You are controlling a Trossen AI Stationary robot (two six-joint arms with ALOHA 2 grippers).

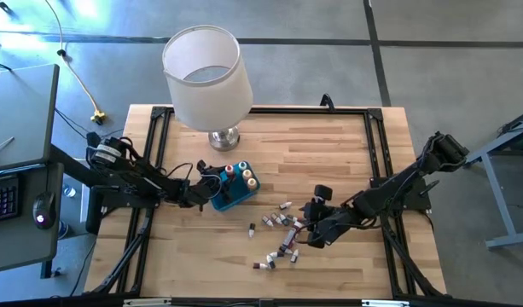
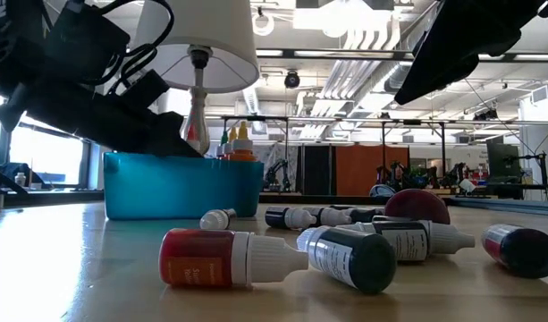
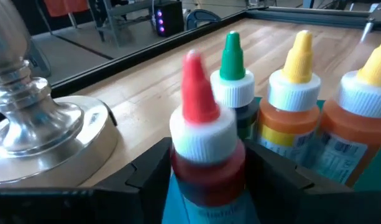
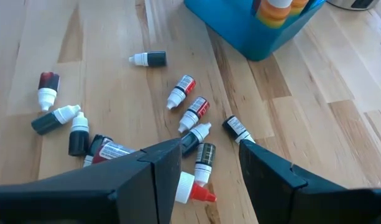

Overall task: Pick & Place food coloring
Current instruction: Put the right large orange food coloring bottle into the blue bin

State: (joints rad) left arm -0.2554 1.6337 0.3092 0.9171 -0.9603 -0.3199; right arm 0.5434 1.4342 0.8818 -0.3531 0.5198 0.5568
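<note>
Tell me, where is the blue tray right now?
In the high view the blue tray sits left of the table's middle, just in front of the lamp, with the left gripper at its left edge and upright bottles inside.

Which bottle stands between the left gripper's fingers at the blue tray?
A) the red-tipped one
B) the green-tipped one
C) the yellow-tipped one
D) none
A: in the left wrist view the red-tipped bottle stands upright between the left gripper's dark fingers, at the blue tray.
</note>
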